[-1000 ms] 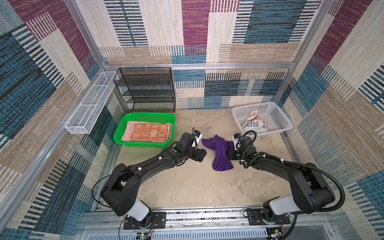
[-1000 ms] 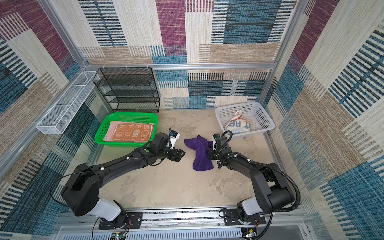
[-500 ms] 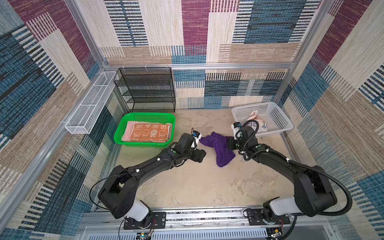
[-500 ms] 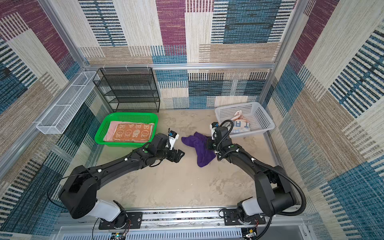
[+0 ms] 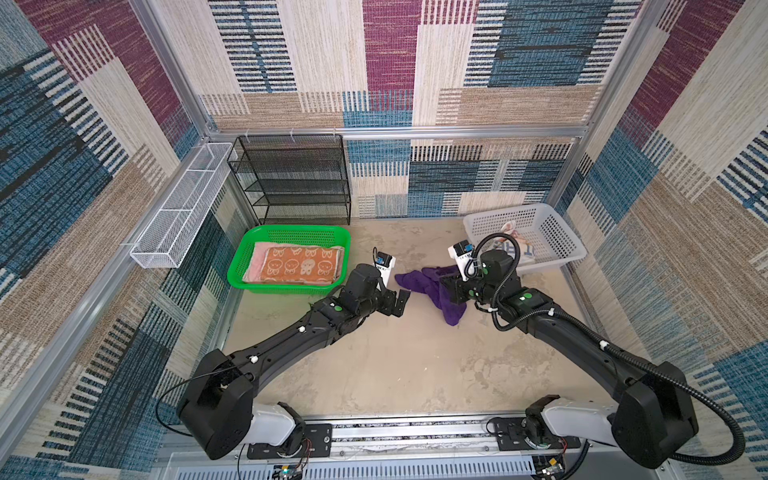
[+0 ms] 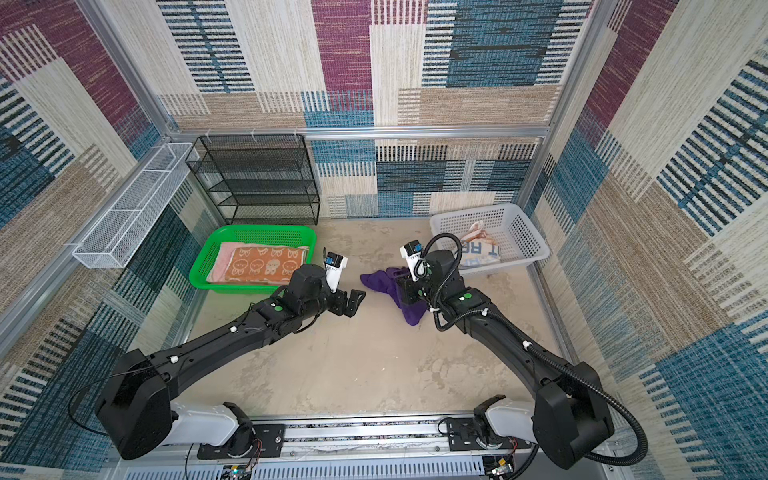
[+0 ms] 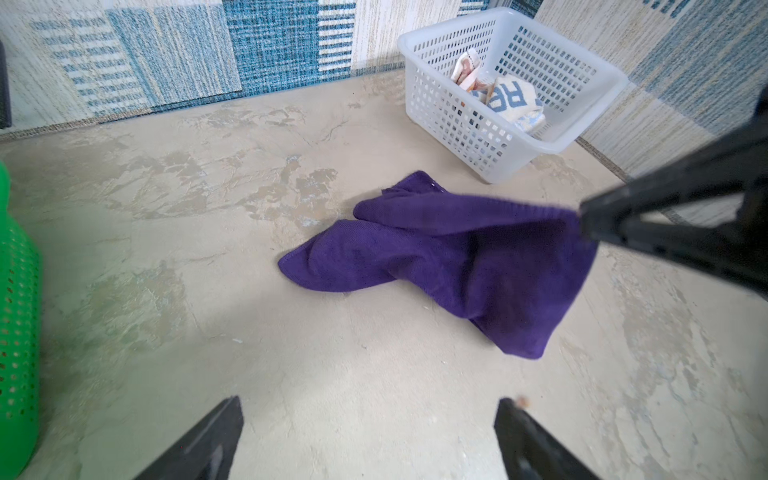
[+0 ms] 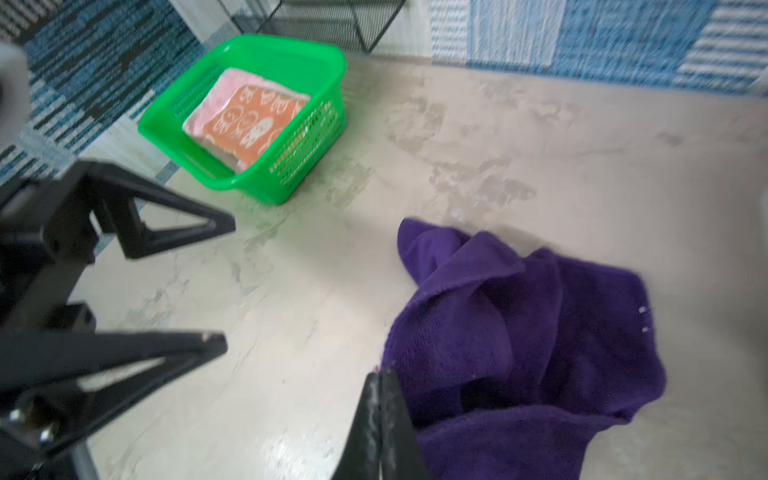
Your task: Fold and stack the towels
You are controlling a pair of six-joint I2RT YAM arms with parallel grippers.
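A dark purple towel [image 5: 432, 286] [image 6: 388, 282] lies crumpled mid-table. My right gripper [image 5: 452, 291] [image 8: 380, 374] is shut on its edge and holds that edge up off the table, as the left wrist view shows [image 7: 582, 220]. My left gripper [image 5: 400, 300] [image 7: 368, 405] hangs open just left of the towel, apart from it, with nothing between its fingers. An orange towel with white faces [image 5: 299, 264] lies folded on a pink towel [image 5: 259, 254] in the green basket [image 5: 291, 230]. A lettered towel [image 6: 478, 251] lies bunched in the white basket [image 5: 552, 232].
A black mesh rack [image 5: 295, 178] stands at the back left behind the green basket. A white wire tray [image 5: 178, 208] hangs on the left wall. Bare beige tabletop [image 5: 395, 365] stretches in front of both grippers.
My right gripper shut on the purple towel's edge and drew it up and toward the back. My left gripper opened wider and stayed just left of the towel.
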